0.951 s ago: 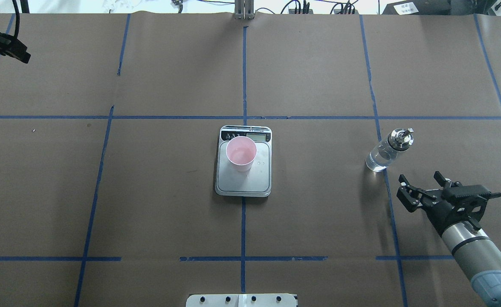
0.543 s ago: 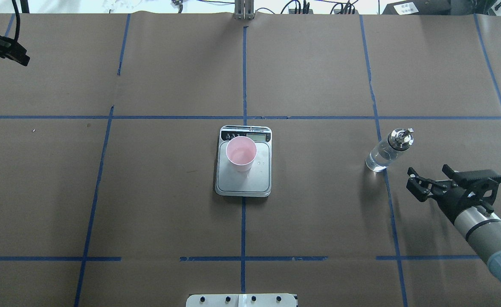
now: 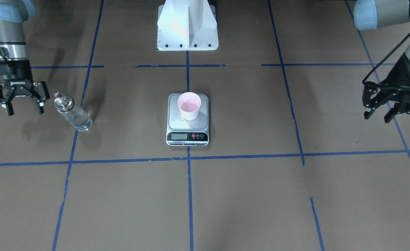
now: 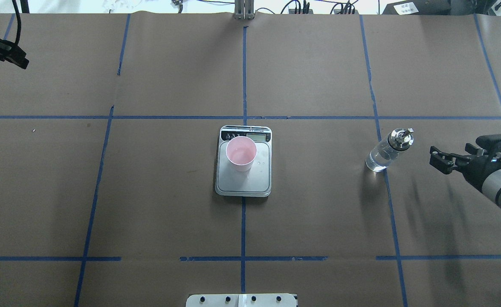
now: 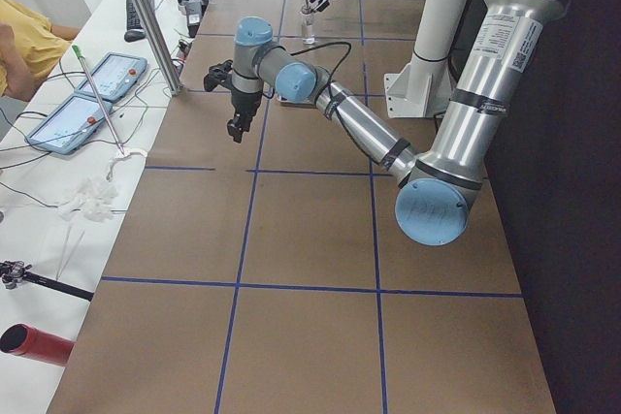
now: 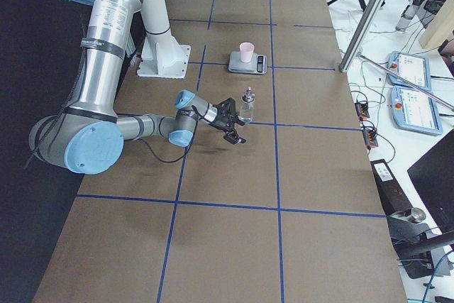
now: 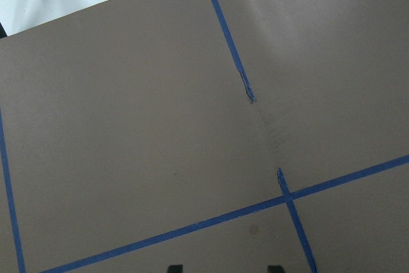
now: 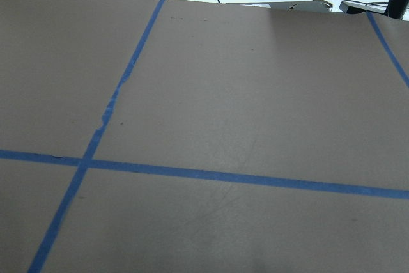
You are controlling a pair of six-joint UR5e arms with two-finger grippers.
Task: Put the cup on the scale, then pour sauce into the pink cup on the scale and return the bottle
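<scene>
**Cup on the scale, bottle standing free, both end effectors empty**

We see the pink cup [image 4: 241, 153] upright on the steel plate of the scale [image 4: 243, 183], set near the middle of the plate, just beside the black display strip. A few small drops lie on the plate to the right of the cup. We cannot tell how much liquid the cup holds.

The scale sits in the middle of the brown worktop [image 4: 318, 213], on a blue tape line. Well apart to its right, the glass bottle [image 4: 384, 153] stands upright on another tape line. Its silver cap is on, and clear sauce [image 4: 376, 163] shows in its lower part.

The right end effector [image 3: 24, 111] hangs just to the right of the bottle, near it but not touching. Its fingers are spread apart with nothing between them. The left end effector [image 3: 377, 116] hovers at the far left edge of the worktop, well away from scale and bottle. Its fingers are likewise apart and hold nothing
</scene>
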